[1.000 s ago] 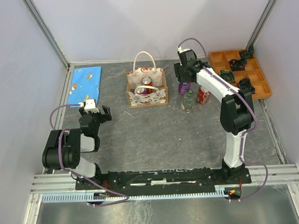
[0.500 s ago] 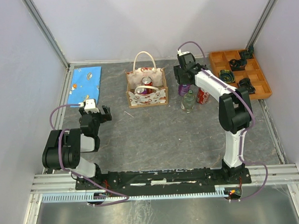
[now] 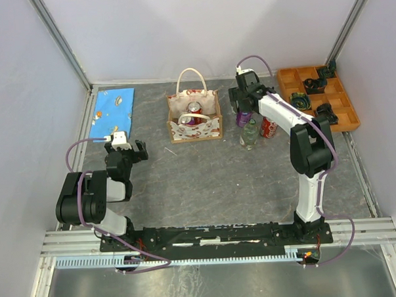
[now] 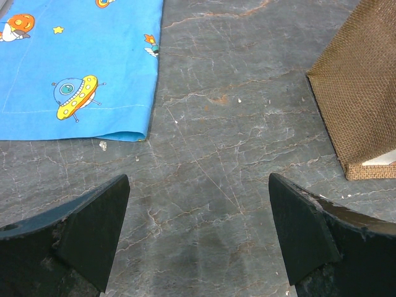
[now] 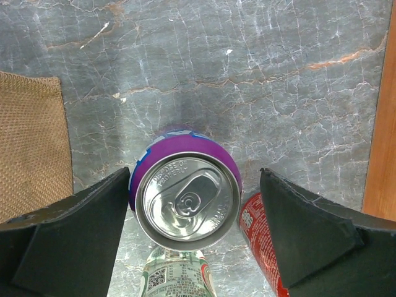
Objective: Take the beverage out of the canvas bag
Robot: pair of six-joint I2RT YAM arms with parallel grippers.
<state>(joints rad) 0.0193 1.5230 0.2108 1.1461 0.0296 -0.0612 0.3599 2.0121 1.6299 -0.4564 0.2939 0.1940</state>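
The canvas bag [image 3: 195,127] stands at the back middle of the table, handles up. A silver-topped can [image 3: 193,109] with a red side stands inside it. My right gripper [image 3: 241,104] is open right of the bag, over an upright purple can [image 3: 243,118] on the table. In the right wrist view the purple can [image 5: 185,195] sits between the spread fingers of the gripper [image 5: 195,172], near the left one, and the bag's burlap side [image 5: 31,142] is at the left. My left gripper [image 3: 139,151] is open and empty, low over the table; in its wrist view [image 4: 198,179] the bag's corner [image 4: 365,93] is at the right.
A clear bottle [image 3: 249,134] and a red can [image 3: 269,126] stand just in front of the purple can; both show in the right wrist view [image 5: 179,278] [image 5: 260,241]. An orange compartment tray [image 3: 287,73] with dark parts is at the back right. A blue patterned cloth [image 3: 114,106] lies at the back left.
My right gripper has come down slightly over the purple can. The left arm, the bag and the drinks have not moved.
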